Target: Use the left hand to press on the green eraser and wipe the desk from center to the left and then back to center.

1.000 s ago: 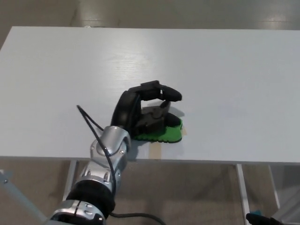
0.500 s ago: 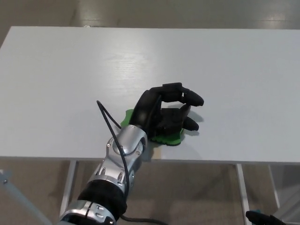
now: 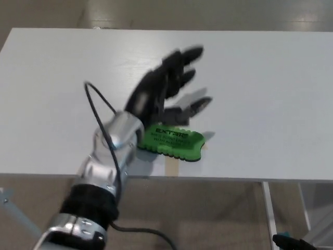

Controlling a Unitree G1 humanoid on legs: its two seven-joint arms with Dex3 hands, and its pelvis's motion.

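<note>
Wiping looks finished or nearly so, though motion blur leaves this unsure: the black left hand [image 3: 169, 83] hangs released, fingers spread, above the flat green scalloped-edge eraser [image 3: 174, 141], which lies near the white bench's [image 3: 270, 104] front-centre edge.

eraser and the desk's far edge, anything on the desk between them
Head view: nothing rests there. Only the open left hand hangs above the desk beyond the eraser.
</note>
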